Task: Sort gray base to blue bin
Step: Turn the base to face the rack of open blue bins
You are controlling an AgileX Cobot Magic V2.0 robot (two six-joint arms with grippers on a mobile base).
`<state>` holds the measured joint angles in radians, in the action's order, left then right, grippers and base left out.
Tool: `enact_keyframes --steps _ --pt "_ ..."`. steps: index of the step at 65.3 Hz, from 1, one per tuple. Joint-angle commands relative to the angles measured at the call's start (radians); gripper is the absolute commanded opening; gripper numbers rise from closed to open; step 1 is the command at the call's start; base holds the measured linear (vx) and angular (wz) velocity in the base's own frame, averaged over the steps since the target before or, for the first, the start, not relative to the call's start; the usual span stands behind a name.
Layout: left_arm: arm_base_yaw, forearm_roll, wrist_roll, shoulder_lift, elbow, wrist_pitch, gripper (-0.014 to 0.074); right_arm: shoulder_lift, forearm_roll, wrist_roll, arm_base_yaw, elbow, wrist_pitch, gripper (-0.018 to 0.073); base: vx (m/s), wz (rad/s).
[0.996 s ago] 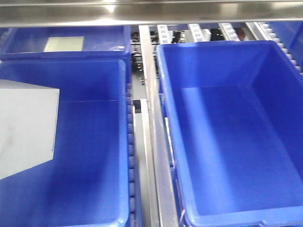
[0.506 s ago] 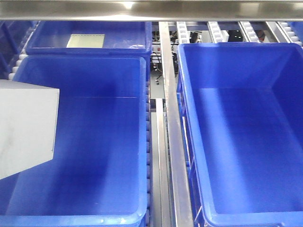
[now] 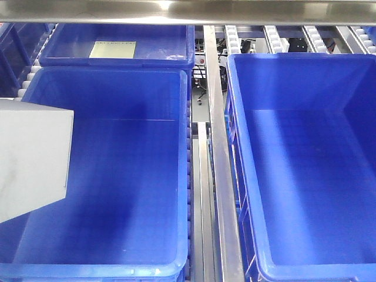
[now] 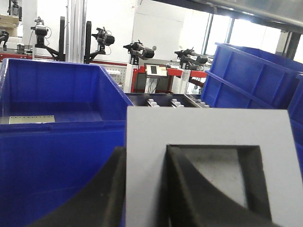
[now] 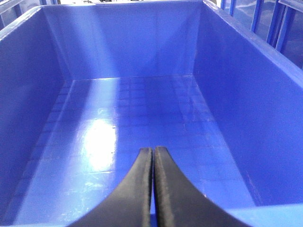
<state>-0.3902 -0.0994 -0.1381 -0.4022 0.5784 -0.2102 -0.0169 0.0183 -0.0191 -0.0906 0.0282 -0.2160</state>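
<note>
While the left gripper [image 4: 144, 152] clamps it, the gray base [image 3: 32, 158] hangs at the left edge of the blue bin [image 3: 111, 69].
One black finger [image 4: 184, 189] sits inside the base's square recess and the other outside, pinching the wall between them. The right gripper [image 5: 152, 158] is closed on nothing, fingers touching, above the gridded floor of another blue crate [image 5: 142, 109].

Robotics lab — steel roller tracks [image 3: 274, 39], stand-mounted arms [image 4: 140, 48] behind.

One gray base [image 3: 32, 158]; three blue bins [image 3: 129, 194] [image 3: 311, 176] [image 3: 164, 44] plainly shown.
</note>
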Motion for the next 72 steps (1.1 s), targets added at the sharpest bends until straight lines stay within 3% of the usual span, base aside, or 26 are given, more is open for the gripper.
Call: enact_keyframes --steps 1,51,72 --pt "-0.004 -0.008 -0.006 -0.005 0.031 0.105 -0.0006 -0.002 -0.006 0.007 0.0 0.002 0.069 -0.0005 0.0 0.0" --pt "-0.004 -0.008 -0.006 -0.005 0.031 0.107 -0.0006 -0.002 -0.006 0.007 0.0 0.002 0.069 -0.0005 0.0 0.0" --pt "-0.004 -0.016 -0.006 -0.013 0.031 0.168 -0.0006 -0.002 -0.006 0.007 0.0 0.002 0.069 -0.0005 0.0 0.0"
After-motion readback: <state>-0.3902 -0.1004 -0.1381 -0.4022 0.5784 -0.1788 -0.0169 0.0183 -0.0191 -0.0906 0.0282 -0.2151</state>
